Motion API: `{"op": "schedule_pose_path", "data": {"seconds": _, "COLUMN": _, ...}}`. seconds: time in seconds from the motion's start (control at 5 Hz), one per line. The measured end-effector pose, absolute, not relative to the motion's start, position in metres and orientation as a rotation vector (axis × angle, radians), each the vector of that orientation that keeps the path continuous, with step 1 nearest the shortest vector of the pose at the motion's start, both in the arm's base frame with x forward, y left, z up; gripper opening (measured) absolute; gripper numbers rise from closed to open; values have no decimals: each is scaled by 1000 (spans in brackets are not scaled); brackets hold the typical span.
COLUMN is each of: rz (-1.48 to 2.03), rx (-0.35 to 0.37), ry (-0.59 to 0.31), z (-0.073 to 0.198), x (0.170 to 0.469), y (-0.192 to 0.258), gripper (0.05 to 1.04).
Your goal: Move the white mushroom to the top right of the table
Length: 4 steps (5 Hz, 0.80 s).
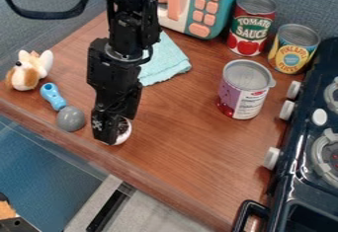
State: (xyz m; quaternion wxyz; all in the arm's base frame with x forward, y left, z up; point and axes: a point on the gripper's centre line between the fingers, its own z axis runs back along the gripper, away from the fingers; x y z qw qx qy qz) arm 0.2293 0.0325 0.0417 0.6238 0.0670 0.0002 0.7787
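Mushroom (123, 136) down at table's (185, 142) seven-to-eight o'clock, right at the gripper (113, 130); impossible to tell whether clamped or loose. Reached, seemingly; left to do: lift, carry, set down towards one-to-two o'clock.

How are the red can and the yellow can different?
The red can looks taller, and the yellow can looks shorter. The red can is closer to the toy microwave, while the yellow can is closer to the stove. Both stand upright and have round, grayish tops.
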Motion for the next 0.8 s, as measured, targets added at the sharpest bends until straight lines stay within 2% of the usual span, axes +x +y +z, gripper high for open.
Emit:
{"op": "schedule_pose_path", "data": {"seconds": 0.4, "rz": 1796, "rx": 143, "ry": -33, "z": 42, "x": 233, "y": 33, "gripper": 385}}
{"op": "schedule_pose_path", "data": {"seconds": 0.6, "rz": 1801, "rx": 135, "ry": -39, "z": 43, "x": 236, "y": 35, "gripper": 237}}
{"op": "schedule_pose_path", "data": {"seconds": 0.8, "rz": 1800, "rx": 136, "ry": -46, "z": 43, "x": 236, "y": 36, "gripper": 227}}
